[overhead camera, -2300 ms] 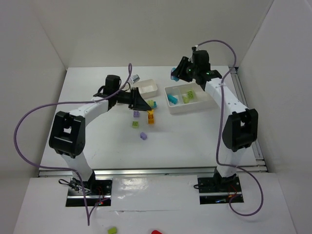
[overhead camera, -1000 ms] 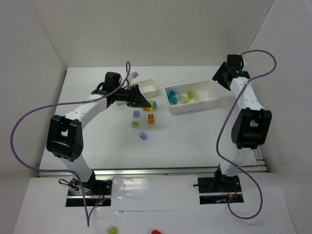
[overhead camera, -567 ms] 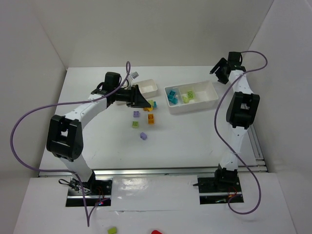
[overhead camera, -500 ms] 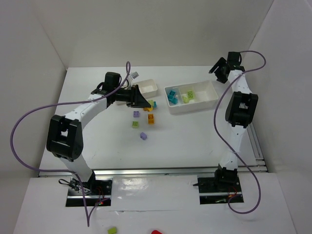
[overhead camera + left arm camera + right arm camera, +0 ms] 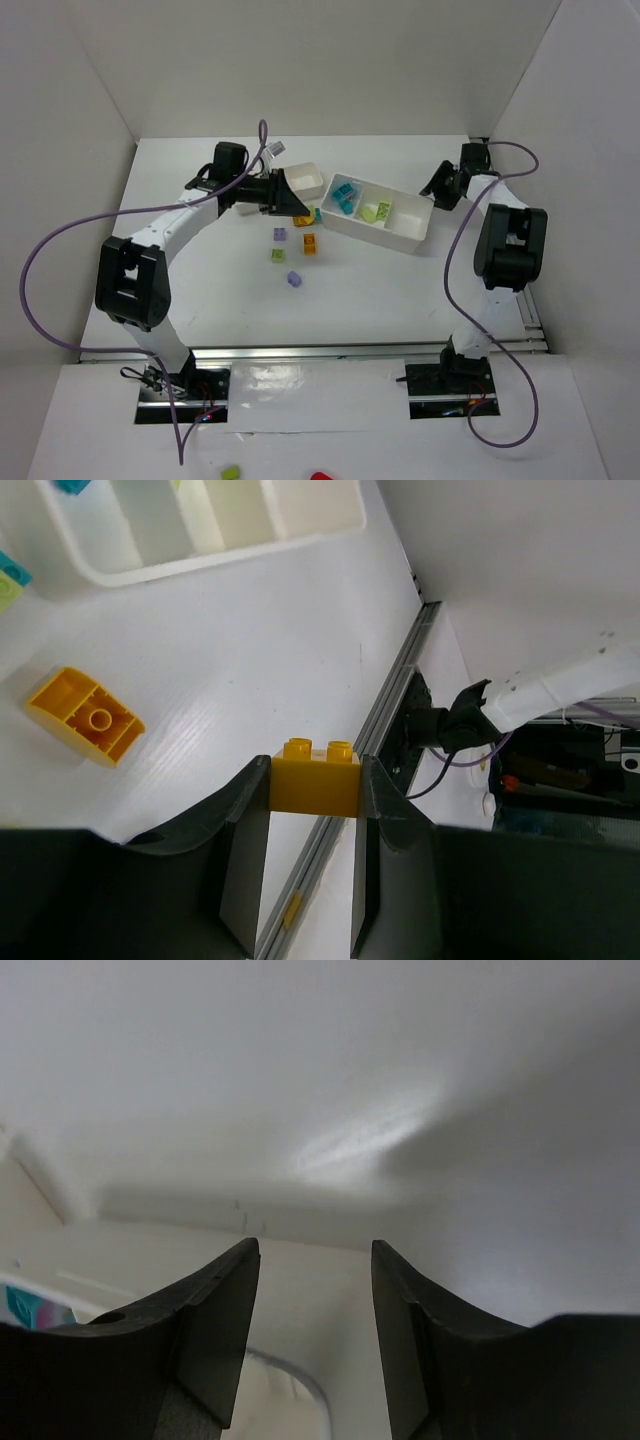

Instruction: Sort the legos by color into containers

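Two white containers lay in the upper middle of the top view, on the desk (image 5: 400, 300). The slanted tray (image 5: 370, 234) ran from upper left to lower right, and its low walls split it into three compartments. Teal legos (image 5: 343, 196) sat in the upper-left one and lime legos (image 5: 376, 212) in the middle one. The far tray (image 5: 312, 183) lay just left of it, partly hidden behind the left arm (image 5: 190, 222).

The left jaws were clamped on a yellow lego (image 5: 315, 777), a small brick with two studs on top, at the lower centre of the left wrist view. In the top view it showed at the tips of the black jaws.

Loose pieces lay below the trays. A teal and lime pair (image 5: 313, 213) sat just beside the left jaws, with the held yellow lego (image 5: 281, 235) below them. An orange lego (image 5: 309, 243) lay nearby, and the left wrist view showed its hollow underside turned up. A lime lego (image 5: 277, 256) and a purple lego (image 5: 294, 279) lay lowest.

A silver rail (image 5: 385, 715) ran diagonally behind the yellow lego.

The right jaws stood apart with nothing between them, near the slanted tray's right end. Whether they touched it could not be told. The right wrist view showed mostly white wall, with a sliver of teal at its lower left.
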Action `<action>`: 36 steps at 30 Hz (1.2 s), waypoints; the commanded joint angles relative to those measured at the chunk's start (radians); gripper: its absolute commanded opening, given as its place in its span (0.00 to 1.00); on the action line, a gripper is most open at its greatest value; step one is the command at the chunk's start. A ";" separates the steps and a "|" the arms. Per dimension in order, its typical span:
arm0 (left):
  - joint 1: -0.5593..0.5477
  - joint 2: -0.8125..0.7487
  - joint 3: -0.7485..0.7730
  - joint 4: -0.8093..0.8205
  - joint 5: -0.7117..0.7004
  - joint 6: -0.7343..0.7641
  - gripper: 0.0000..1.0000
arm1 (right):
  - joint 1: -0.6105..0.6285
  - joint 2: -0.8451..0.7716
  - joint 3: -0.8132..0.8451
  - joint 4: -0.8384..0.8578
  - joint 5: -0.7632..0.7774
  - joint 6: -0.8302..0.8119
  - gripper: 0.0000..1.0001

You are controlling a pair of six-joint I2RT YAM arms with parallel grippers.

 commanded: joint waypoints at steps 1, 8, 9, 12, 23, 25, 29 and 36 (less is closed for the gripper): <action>-0.005 0.006 0.060 0.008 0.032 0.027 0.00 | 0.041 -0.195 -0.159 0.021 -0.025 -0.029 0.56; -0.082 0.073 0.220 -0.065 -0.069 0.027 0.00 | 0.135 -0.470 -0.429 -0.033 0.110 0.016 0.66; -0.099 0.099 0.240 -0.065 -0.069 0.027 0.00 | 0.135 -0.500 -0.438 -0.053 0.132 0.017 0.70; -0.176 0.173 0.327 -0.076 -0.114 0.004 0.00 | 0.135 -0.596 -0.419 -0.122 0.260 0.041 0.79; -0.410 0.440 0.614 -0.157 -0.327 0.004 0.01 | 0.113 -0.907 -0.399 -0.243 0.502 0.060 0.82; -0.421 0.475 0.645 -0.157 -0.342 -0.005 0.27 | 0.103 -0.945 -0.386 -0.255 0.511 0.060 0.82; -0.421 0.518 0.705 -0.184 -0.368 -0.016 0.70 | 0.103 -0.977 -0.331 -0.315 0.531 0.021 0.85; -0.421 0.451 0.743 -0.263 -0.422 -0.007 1.00 | 0.103 -0.959 -0.320 -0.325 0.447 -0.060 0.85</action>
